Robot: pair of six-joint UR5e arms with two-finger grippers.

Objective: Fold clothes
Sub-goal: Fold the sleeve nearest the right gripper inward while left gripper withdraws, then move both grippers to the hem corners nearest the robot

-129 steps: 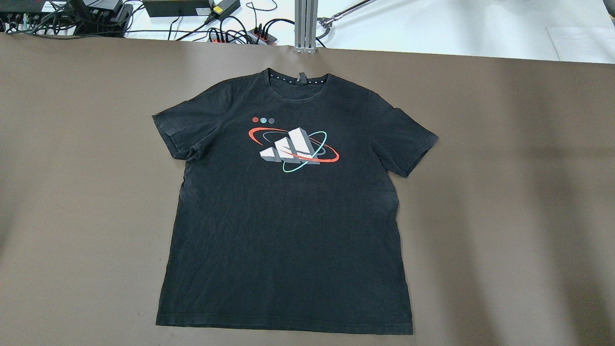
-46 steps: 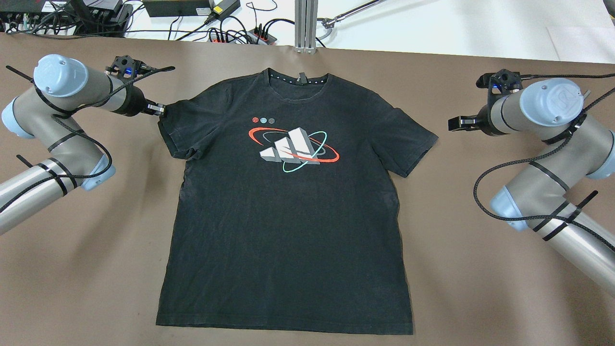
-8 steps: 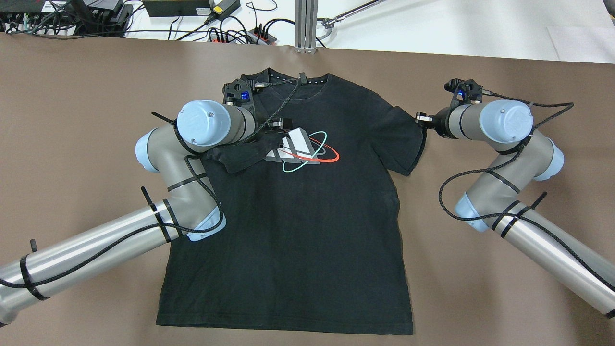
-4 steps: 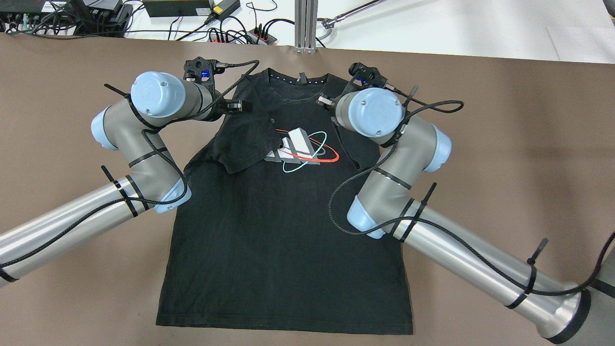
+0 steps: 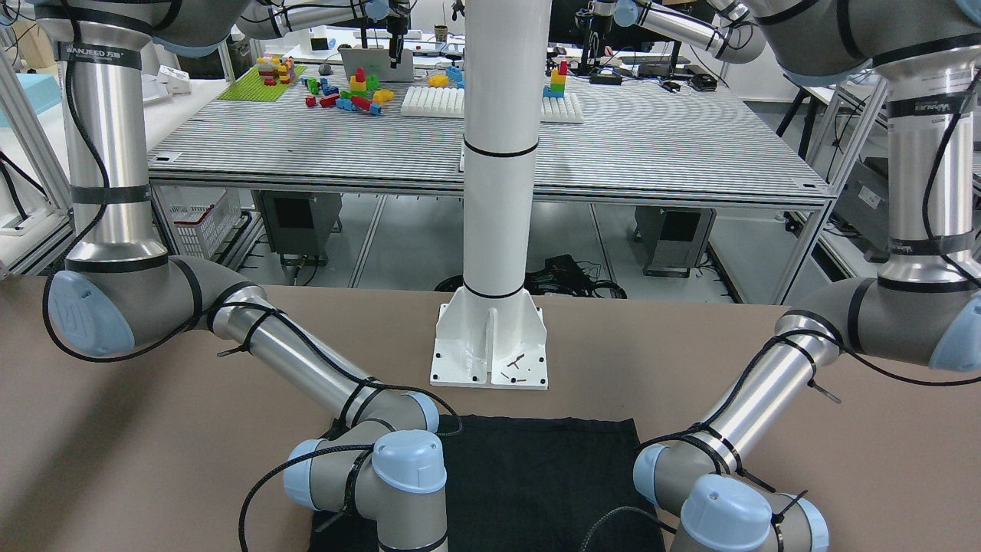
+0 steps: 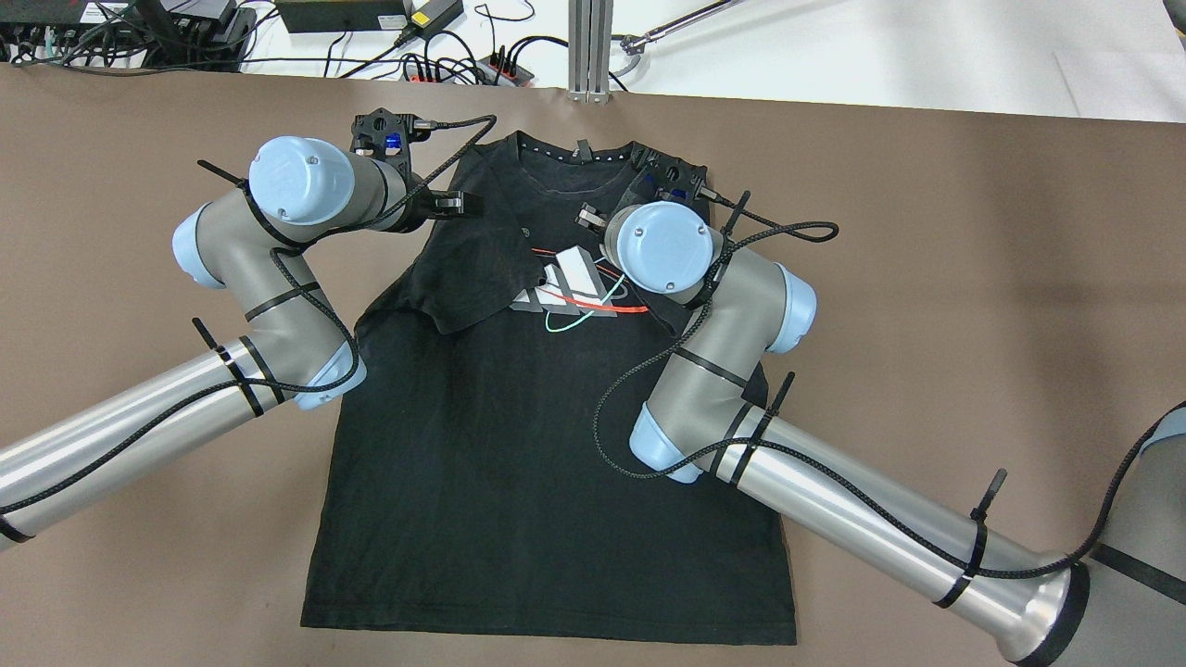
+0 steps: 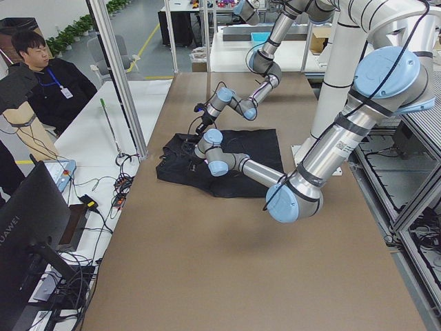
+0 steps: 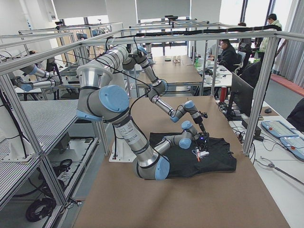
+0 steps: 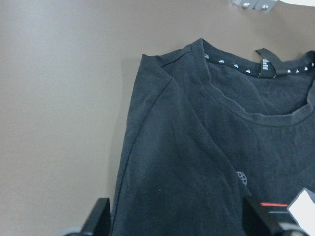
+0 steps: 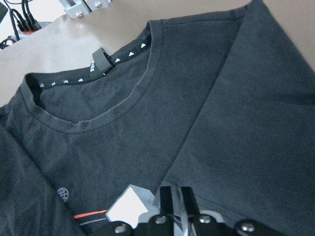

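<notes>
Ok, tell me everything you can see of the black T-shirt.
The black T-shirt, thin matte fabric, lies front up on the brown table, collar away from the robot. A white, red and teal print marks the chest. Its left sleeve is folded inward; the right end effector pinches the right sleeve over the chest.

Black printed T-shirt [image 6: 547,445] flat on brown table [image 6: 927,278], both sleeves folded inward over chest
</notes>
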